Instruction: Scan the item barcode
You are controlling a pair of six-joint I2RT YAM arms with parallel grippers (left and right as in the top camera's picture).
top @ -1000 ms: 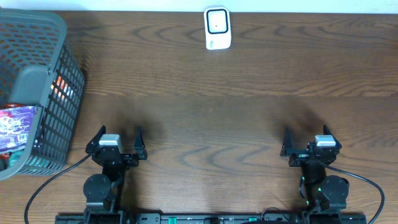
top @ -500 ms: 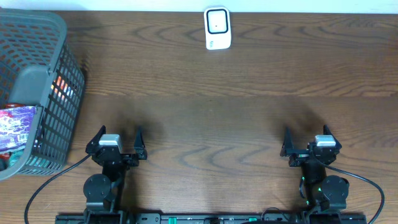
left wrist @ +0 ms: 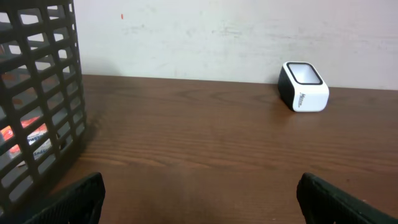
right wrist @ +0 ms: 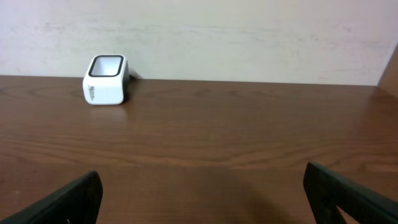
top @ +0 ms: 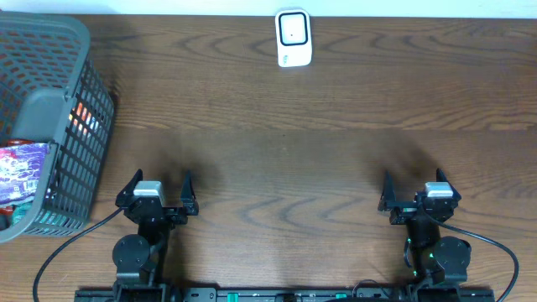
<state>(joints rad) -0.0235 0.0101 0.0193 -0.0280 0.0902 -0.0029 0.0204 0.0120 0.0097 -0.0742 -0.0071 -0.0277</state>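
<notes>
Dark brown wood grain runs across the table [top: 285, 143], and a pale wall [left wrist: 205, 31] stands behind its far edge. At the far left of the overhead frame sits a grey mesh basket [top: 91, 138], partly cut off by the frame's edge. Inside it, at the lower left, lies a shiny packet [top: 21, 172] printed in red, white and purple; it rests against the basket's near wall, and no barcode on it can be made out from here. Further up, something orange [top: 84, 117] glows through the mesh, and the left wrist view catches it too through the grid [left wrist: 25, 127], too chopped up by the bars to name.

Just right of the basket, low in the frame, the left gripper [top: 161, 179] hovers over bare wood with its two black fingers [left wrist: 78, 199] spread wide and nothing between them. A dark cable [top: 71, 243] loops from its base toward the lower left corner.

At the top centre, close to the wall, stands the small white scanner [top: 294, 38], a rounded box with a dark-framed window on its face. It shows in the upper right of the left wrist view [left wrist: 303, 86] and the upper left of the right wrist view [right wrist: 106, 79], well apart from both arms and from the basket.

Low on the right, the right gripper [top: 414, 178] mirrors the other: jaws parted as far as they go, fingers [right wrist: 68, 202] empty, table showing between them.
</notes>
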